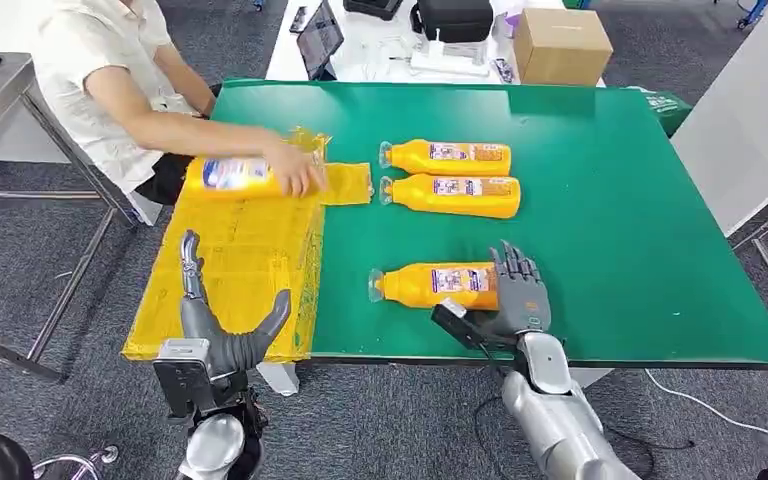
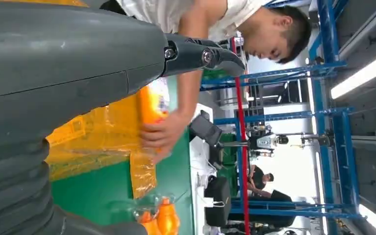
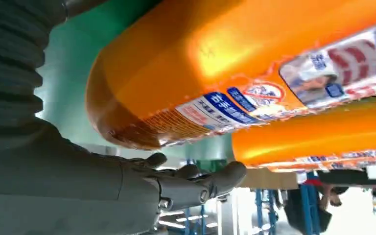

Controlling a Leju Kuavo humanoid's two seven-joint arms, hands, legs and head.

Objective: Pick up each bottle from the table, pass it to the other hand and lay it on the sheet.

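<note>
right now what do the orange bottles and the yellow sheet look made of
Orange bottles: glossy plastic, probably; the right wrist view shows a bright highlight and printed label. Yellow sheet: thin plastic film, judging by wrinkles and shine, though coated paper is possible.

Ahead of left hand point(image 1: 222, 335): bare sheet point(image 1: 230, 265), then a person's hand point(image 1: 298, 170) on a bottle point(image 1: 232, 176).
Right of right hand point(image 1: 512, 290): bare table point(image 1: 640, 230).
</note>
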